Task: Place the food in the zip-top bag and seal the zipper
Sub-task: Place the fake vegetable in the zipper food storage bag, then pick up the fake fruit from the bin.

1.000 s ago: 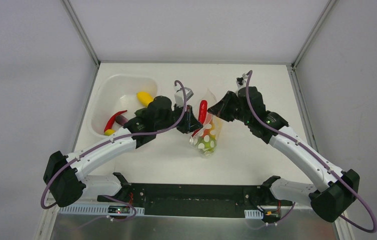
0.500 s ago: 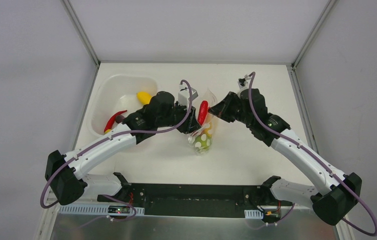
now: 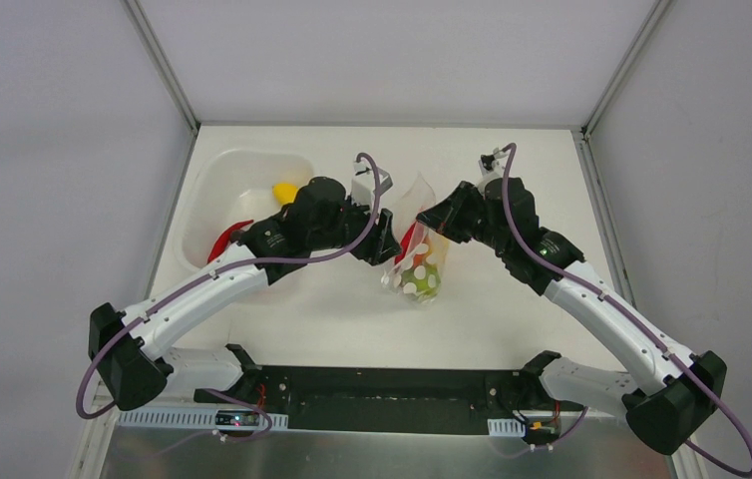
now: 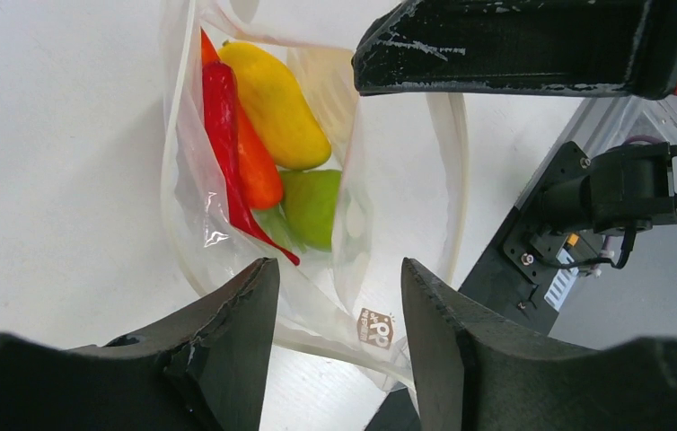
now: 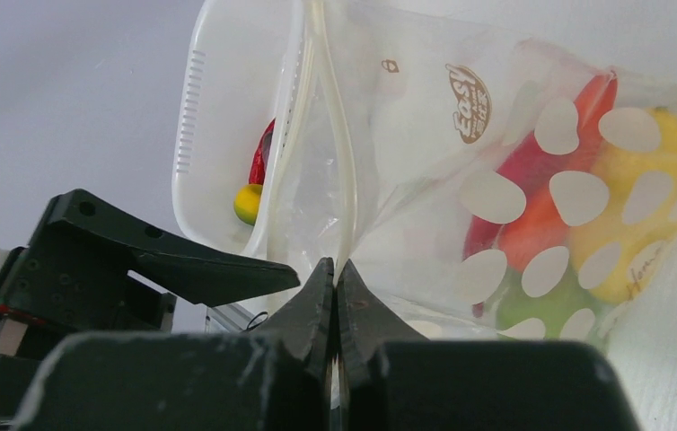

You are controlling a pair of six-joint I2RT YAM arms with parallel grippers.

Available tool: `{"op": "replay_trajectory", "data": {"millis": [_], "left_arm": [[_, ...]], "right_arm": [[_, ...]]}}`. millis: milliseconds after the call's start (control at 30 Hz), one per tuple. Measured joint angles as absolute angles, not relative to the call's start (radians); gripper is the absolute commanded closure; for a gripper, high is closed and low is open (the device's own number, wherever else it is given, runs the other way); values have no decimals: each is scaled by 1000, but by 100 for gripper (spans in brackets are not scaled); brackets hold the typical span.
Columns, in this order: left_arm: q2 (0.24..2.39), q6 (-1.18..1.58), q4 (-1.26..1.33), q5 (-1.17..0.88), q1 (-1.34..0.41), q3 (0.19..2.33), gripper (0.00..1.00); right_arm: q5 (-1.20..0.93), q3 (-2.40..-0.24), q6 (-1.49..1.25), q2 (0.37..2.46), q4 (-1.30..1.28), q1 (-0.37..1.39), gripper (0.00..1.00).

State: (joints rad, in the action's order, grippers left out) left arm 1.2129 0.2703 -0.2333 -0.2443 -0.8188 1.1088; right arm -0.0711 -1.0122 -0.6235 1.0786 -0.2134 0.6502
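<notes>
The zip-top bag hangs in the air from my right gripper with its mouth up, clear with white dots. My right gripper is shut on the bag's rim by the zipper, holding the mouth open. My left gripper hangs open just above the mouth, with nothing between its fingers. Inside the bag lie several pieces of food: a red chili, an orange piece, a yellow one and a green one.
A white tub stands at the left behind my left arm. In it are a yellow piece and a red chili. White walls close the table at the back and sides.
My left gripper has opened and let go of the red chili, which has slid down into the bag. The right gripper has kept its hold on the rim.
</notes>
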Motion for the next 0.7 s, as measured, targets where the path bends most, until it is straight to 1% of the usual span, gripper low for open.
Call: {"op": "replay_trajectory", "data": {"millis": [167, 333, 433, 533, 633, 700], "left_arm": [[1149, 257, -239, -148, -819, 1108, 27], [1069, 239, -266, 57, -805, 1105, 11], [1034, 252, -289, 162, -736, 1092, 9], [1034, 324, -337, 252, -594, 1084, 9], [1059, 408, -404, 373, -478, 1084, 1], [1089, 469, -439, 441, -427, 1083, 1]], "right_arm": [[-74, -1011, -619, 1085, -213, 649, 100], [-81, -1005, -616, 1092, -213, 645, 100], [-85, -1004, -612, 1093, -214, 644, 100], [-88, -1004, -612, 1093, -214, 643, 100], [-92, -1004, -612, 1096, -214, 641, 100], [-94, -1004, -612, 1099, -214, 641, 100]]}}
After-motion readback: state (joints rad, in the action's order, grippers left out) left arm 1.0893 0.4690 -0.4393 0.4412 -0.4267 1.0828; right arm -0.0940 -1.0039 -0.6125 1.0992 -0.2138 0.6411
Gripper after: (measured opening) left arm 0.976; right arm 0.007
